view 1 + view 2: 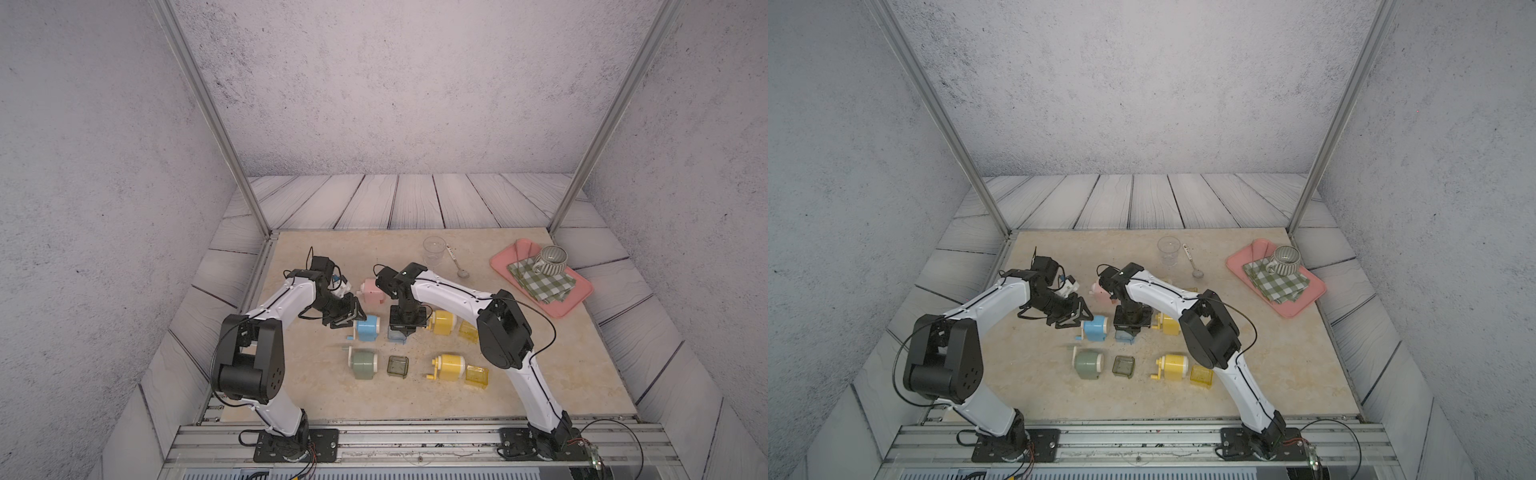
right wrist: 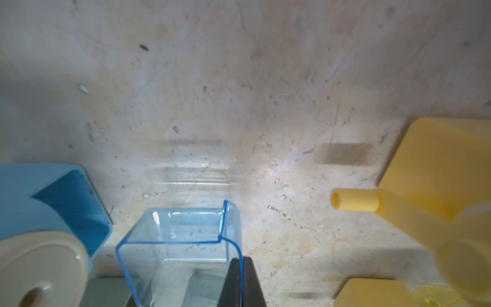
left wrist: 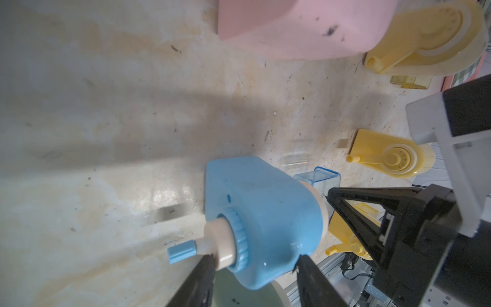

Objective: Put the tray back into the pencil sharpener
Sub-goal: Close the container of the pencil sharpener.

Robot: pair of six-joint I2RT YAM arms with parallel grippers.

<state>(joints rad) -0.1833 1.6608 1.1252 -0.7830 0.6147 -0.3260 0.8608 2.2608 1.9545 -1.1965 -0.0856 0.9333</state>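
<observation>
Blue tray [image 1: 397, 337] (mostly) under right hand [image 1: 402, 329]

I can't read any text, label, brand or number on any of my feeds. The nearest thing to writing is a row of small dark marks on the white handle of the spoon [image 1: 456, 259], seen in both top views and too small for me to make out. In the left wrist view, the dial ring of a yellow pencil sharpener [image 3: 393, 156] carries a circle of small marks. They are too blurred for me to tell whether they are digits or plain dots.
</observation>
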